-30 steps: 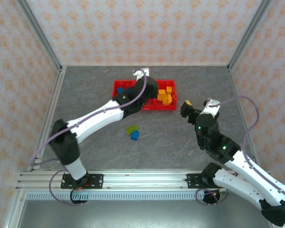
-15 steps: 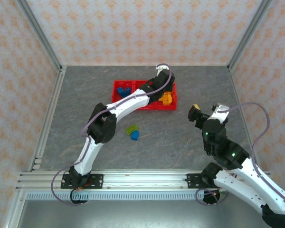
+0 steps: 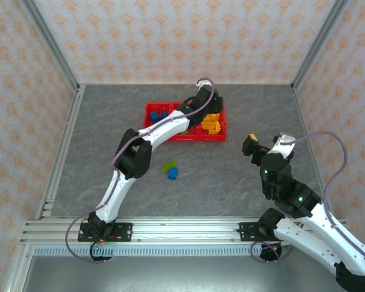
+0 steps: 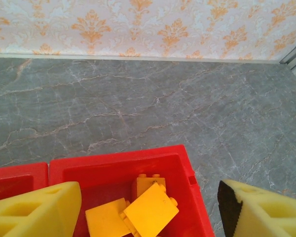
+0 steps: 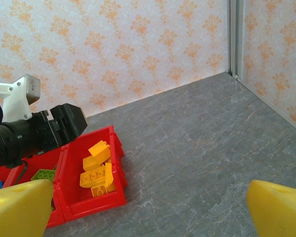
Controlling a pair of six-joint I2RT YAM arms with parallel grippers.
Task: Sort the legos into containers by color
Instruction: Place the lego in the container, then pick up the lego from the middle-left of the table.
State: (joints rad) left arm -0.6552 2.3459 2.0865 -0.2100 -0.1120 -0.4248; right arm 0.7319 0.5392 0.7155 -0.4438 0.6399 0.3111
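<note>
From above, the left gripper hangs over the right end of the red plastic three-bin tray. A lime green studded brick and a small blue brick lie side by side on the grey counter, well nearer the bases. Fetching them likely wants a lift clear of the bin wall, then one brick per grasp. Left wrist: jaws wide and empty above orange bricks. Right wrist: the right gripper gapes empty, well apart from the tray.
</note>
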